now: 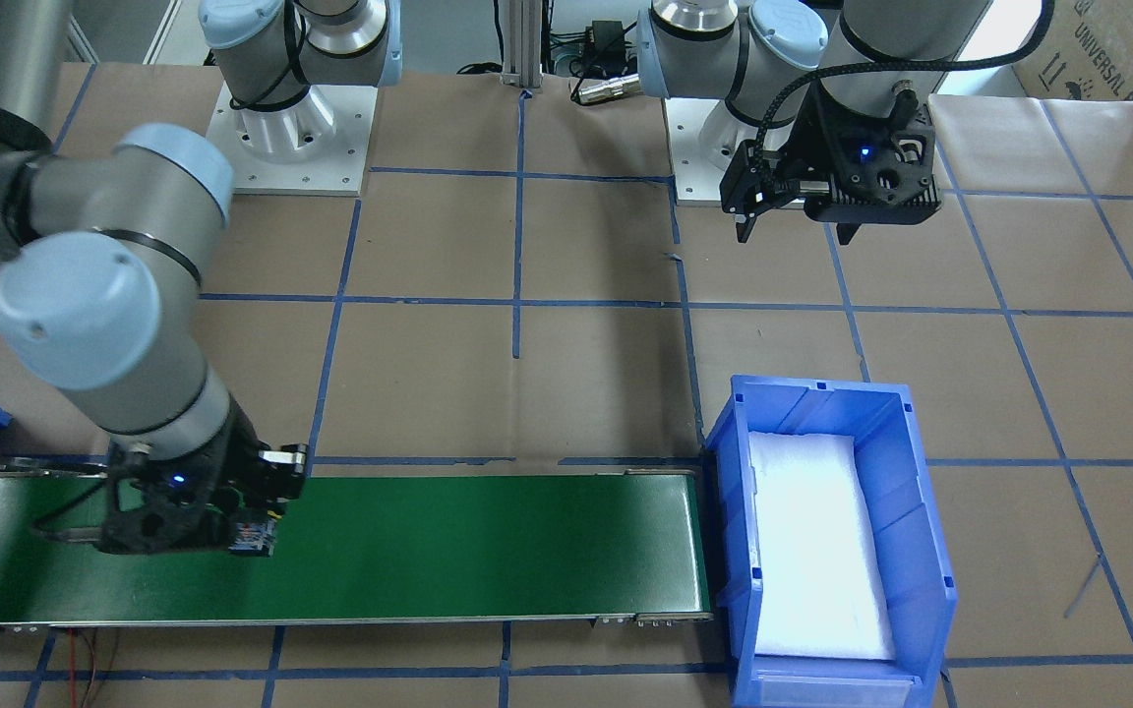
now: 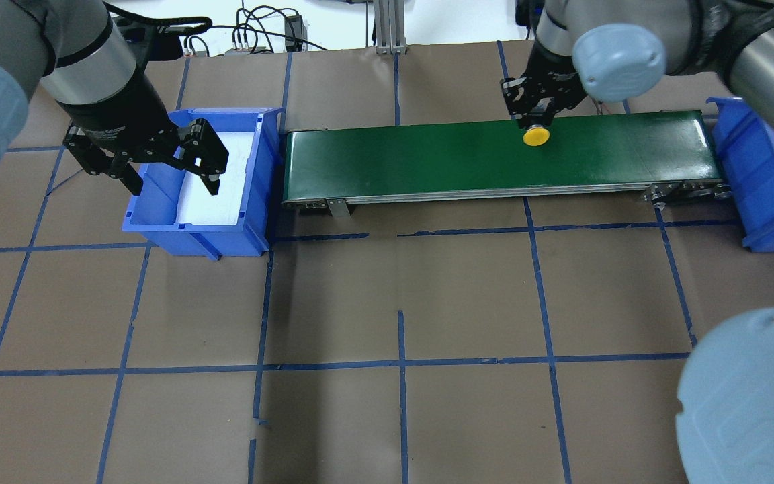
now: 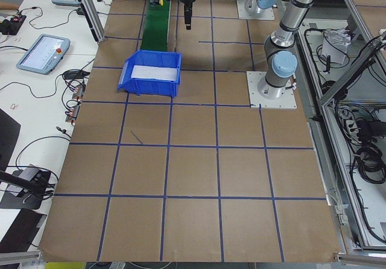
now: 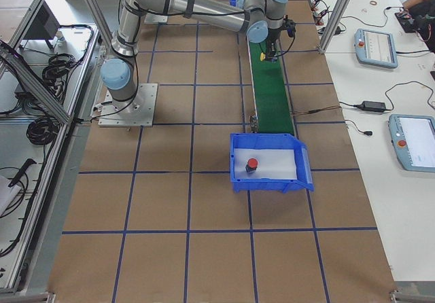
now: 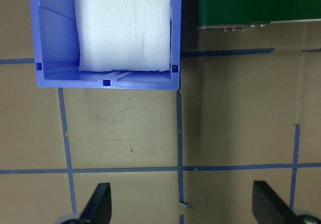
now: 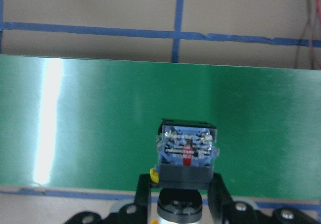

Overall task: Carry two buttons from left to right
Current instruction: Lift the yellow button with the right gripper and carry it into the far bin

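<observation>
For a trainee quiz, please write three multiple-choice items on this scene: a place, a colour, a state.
1. Where is the red button? A) left bin B) the blue bin at the robot's right C) bare table
2. What colour is the cap of the button in the right gripper? A) yellow B) white C) green
3. How are the fingers of the left gripper? A) shut on a button B) shut on foam C) open, empty
Key: 1 B, seen in the right side view; 2 A, the overhead view shows it; 3 C, the wrist view shows them far apart.
</observation>
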`<state>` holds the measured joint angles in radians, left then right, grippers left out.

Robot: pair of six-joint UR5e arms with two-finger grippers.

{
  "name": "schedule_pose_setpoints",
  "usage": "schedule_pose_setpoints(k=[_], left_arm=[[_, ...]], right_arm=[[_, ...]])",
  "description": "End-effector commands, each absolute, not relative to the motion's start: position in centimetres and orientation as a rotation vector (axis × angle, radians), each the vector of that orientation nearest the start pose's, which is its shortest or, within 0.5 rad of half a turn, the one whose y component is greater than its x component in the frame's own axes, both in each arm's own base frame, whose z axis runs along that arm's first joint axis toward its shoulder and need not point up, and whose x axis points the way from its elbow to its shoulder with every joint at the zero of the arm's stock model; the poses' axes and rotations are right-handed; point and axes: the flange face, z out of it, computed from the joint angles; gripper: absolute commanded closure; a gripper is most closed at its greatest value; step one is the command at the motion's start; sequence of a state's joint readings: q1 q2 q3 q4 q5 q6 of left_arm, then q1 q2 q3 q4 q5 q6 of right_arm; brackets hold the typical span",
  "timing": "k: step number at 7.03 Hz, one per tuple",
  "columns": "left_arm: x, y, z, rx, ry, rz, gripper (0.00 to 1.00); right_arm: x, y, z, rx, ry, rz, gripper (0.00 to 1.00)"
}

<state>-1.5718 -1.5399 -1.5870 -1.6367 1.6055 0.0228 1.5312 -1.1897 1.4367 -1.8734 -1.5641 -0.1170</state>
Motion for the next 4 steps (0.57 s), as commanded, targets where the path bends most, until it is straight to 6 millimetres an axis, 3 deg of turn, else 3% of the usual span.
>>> schedule_pose_setpoints(k=[1,3,4], left_arm=[[-13.0,-47.3,48.8,0.037,3.107,0.082,0.0],[-13.1,-47.3,48.8,0.04,3.106,0.082,0.0],[-13.1,-47.3,48.8,0.04,3.106,0.082,0.0]], right_arm=[[-3.5,-62.0,42.6,-0.28,3.144,-0.089,0.88],[-17.1,-60.0,42.1,-0.348,3.141,-0.07,0.88],[-21.8,-58.7,41.7,-0.351,3.144,-0.068,0.88]])
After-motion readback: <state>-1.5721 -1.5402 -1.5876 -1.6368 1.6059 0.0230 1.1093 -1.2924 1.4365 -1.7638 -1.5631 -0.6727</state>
